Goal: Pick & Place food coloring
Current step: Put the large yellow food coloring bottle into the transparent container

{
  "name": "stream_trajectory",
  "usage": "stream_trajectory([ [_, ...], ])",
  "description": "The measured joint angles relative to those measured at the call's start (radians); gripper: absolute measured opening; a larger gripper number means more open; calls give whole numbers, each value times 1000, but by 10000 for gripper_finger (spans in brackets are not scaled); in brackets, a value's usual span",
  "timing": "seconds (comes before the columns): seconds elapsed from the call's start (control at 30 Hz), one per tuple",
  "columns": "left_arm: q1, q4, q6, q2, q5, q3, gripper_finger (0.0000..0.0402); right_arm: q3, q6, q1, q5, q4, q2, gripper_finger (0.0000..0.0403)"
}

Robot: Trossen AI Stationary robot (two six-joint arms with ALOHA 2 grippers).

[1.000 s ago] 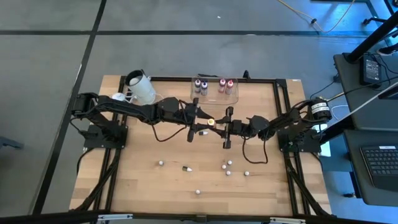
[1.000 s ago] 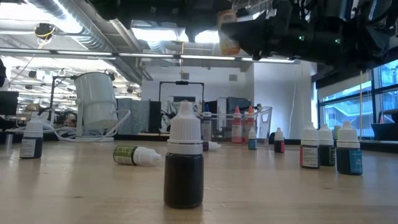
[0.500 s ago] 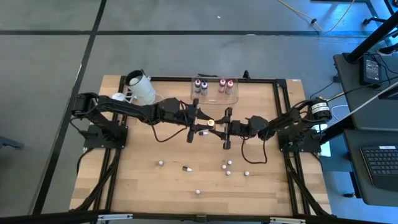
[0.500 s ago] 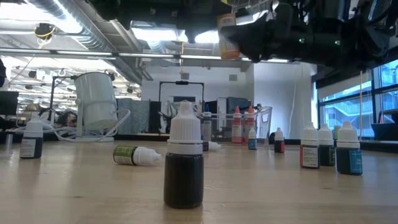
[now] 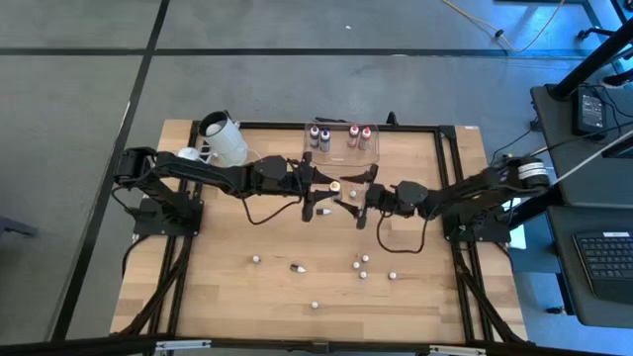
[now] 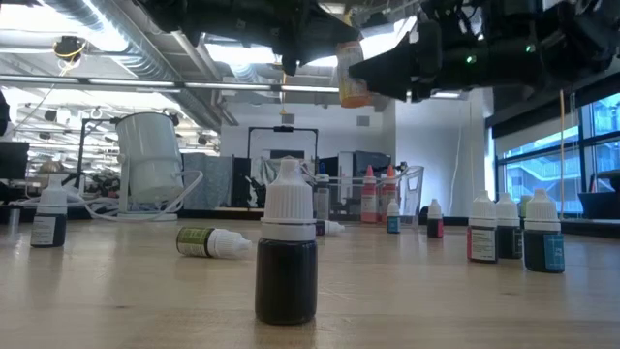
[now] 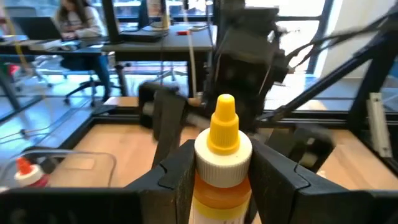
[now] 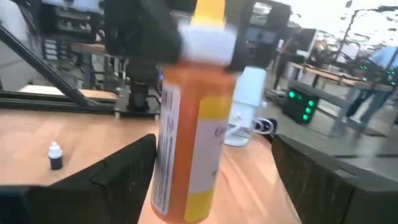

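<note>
While left hand (image 7: 221, 177) grips orange bottle (image 7: 221, 163), right hand (image 5: 361, 198) beside.

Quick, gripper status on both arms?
Left gripper: shut on the orange-yellow bottle, held above mid-table.
Right gripper: open, its fingers either side of that bottle without touching it.

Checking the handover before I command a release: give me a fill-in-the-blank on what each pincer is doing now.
1. The left pincer is shut on a bottle whose liquid is ___.
2. The right pincer is ___, with one finger on each side of that bottle.
3. That bottle is held in the air above the ___.
4. The green-labelled bottle lies on its ___.

Missing words: orange-yellow; open; table; side
</note>
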Motion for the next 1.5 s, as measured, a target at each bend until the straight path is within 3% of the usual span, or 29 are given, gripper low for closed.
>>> stream_trajectory([
  [0.17, 0, -5, -6, 0, -9, 0, 128, -1, -54, 0, 61, -354, -231, 323],
  [0.23, -1, 5, -7, 0, -41, 0, 128, -1, -54, 0, 94, -418, -320, 323],
  [0.37, 13, 102, 39, 12, -222, 1, 129, -1, -94, -1, 114, -508, -469, 323],
  [0.47, 56, 220, 50, 56, -238, 3, 129, -1, -97, 0, 114, -580, -538, 323],
  [0.6, 147, 279, 3, 164, -248, 63, 129, -1, -71, 0, 112, -650, -552, 323],
  [0.93, 302, 203, -121, 470, -278, 301, 129, -2, -101, 0, 111, -726, -526, 323],
  [1.07, 317, 178, -145, 526, -289, 350, 129, -2, -102, -1, 111, -733, -524, 323],
  [1.3, 320, 56, -123, 537, -445, 378, 129, -2, -102, -1, 111, -759, -524, 324],
  [1.5, 320, 33, -139, 544, -452, 378, 129, -2, -102, -1, 111, -759, -524, 324],
])
